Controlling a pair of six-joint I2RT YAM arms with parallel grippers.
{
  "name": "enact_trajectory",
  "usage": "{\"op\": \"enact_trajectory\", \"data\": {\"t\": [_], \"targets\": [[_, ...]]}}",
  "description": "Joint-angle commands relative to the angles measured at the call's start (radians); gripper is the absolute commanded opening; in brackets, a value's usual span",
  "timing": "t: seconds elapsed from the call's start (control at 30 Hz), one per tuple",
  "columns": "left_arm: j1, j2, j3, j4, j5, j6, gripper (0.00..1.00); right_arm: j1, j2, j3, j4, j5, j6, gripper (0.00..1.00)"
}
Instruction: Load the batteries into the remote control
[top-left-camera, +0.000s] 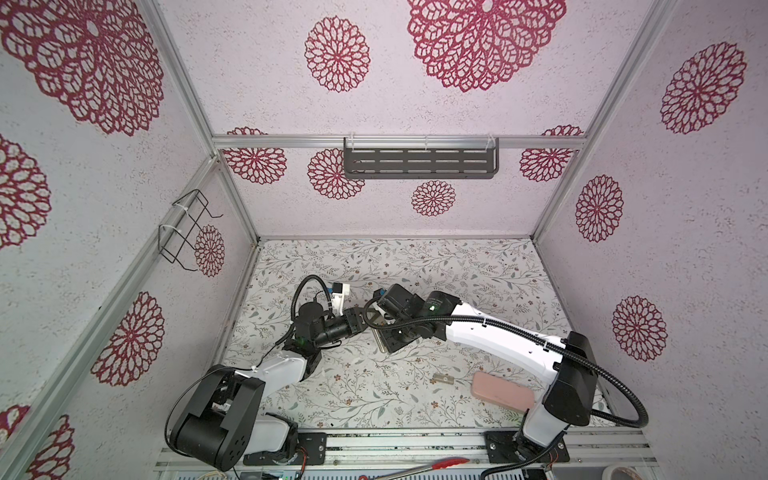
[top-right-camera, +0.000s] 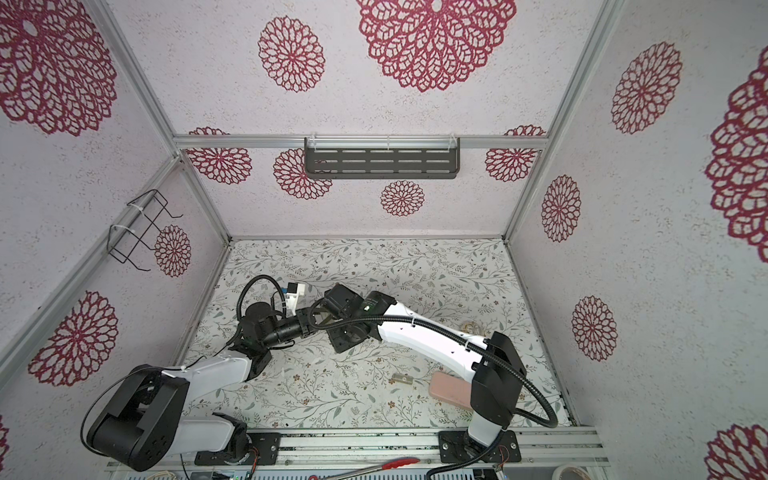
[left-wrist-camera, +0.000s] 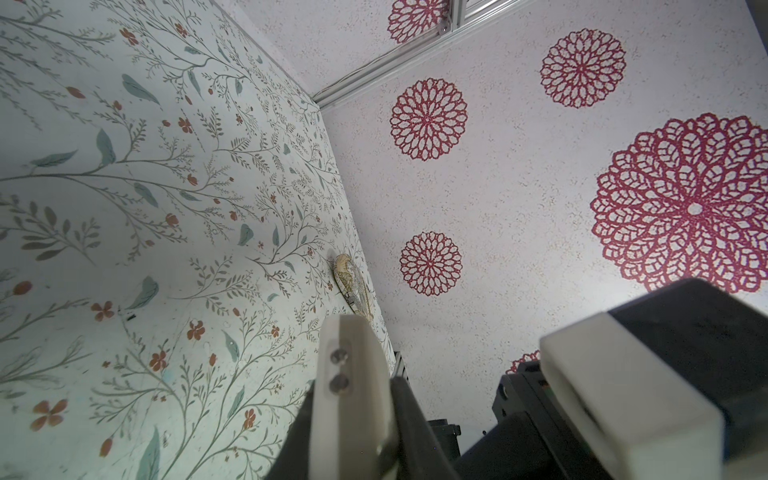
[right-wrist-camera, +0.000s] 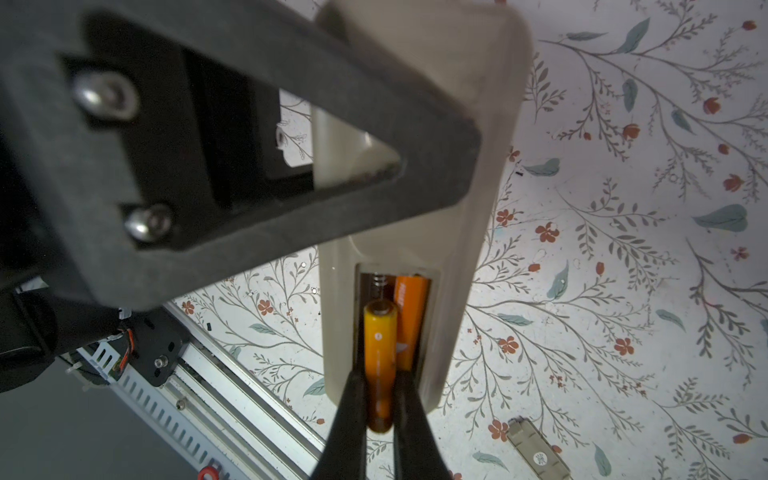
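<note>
Clamp on the remote control (right-wrist-camera: 457, 257), just left of centre in both top views: left gripper (top-left-camera: 366, 318) closed across the beige back, one black finger (right-wrist-camera: 291, 232) laid over it in the right wrist view. Lifted clear of the floral table (top-left-camera: 415, 266). Immediately right of that, right gripper (right-wrist-camera: 378, 386) pinched on the gripped battery (right-wrist-camera: 380, 345), thin black fingertips (right-wrist-camera: 349, 407) either side of its rear half, orange body tilted, front end raised above the spring of the battery bay (right-wrist-camera: 370, 291).

Likely trouble, judged from this pose:
- Round casing rolling or squirting out of so narrow a pinch if pressed down hard.
- Front end riding over the spring instead of compressing it, then popping back out on release.
- Fingertips jamming between bay wall and seated battery (right-wrist-camera: 409, 316), or levering that one loose on withdrawal.
- Remote twisting in the left clamp under a downward push.
- Polarity not readable here.

Containers, left to right in a top view:
- Wire rack (top-left-camera: 183, 232) on the left wall, apparently empty.
- Slotted grey shelf (top-left-camera: 419, 164) on the back wall, likewise.
- Battery bay open: one slot filled by the seated battery, lying flat; neighbouring slot bare down to its spring, gripped battery only angled over it.

Battery cover (top-left-camera: 442, 379) off, lying lower right of centre, well apart from the remote. Pink pad (top-left-camera: 503, 392) further right, its right end hidden by the right arm.
</note>
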Motion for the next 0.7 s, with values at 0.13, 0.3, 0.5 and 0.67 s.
{"op": "enact_trajectory", "data": {"t": [0.13, 0.3, 0.5, 0.67], "targets": [[-0.006, 0.015, -0.008, 0.107, 0.011, -0.029, 0.00, -0.017, -0.003, -0.002, -0.032, 0.011, -0.005, 0.00], [-0.009, 0.012, -0.008, 0.115, 0.009, -0.036, 0.00, -0.021, 0.003, 0.001, -0.039, 0.020, -0.009, 0.00], [-0.011, 0.011, -0.010, 0.118, 0.006, -0.036, 0.00, -0.023, 0.010, 0.015, -0.043, 0.025, -0.010, 0.00], [-0.013, 0.011, -0.014, 0.121, 0.006, -0.036, 0.00, -0.022, 0.019, 0.024, -0.045, 0.026, -0.011, 0.04]]}}
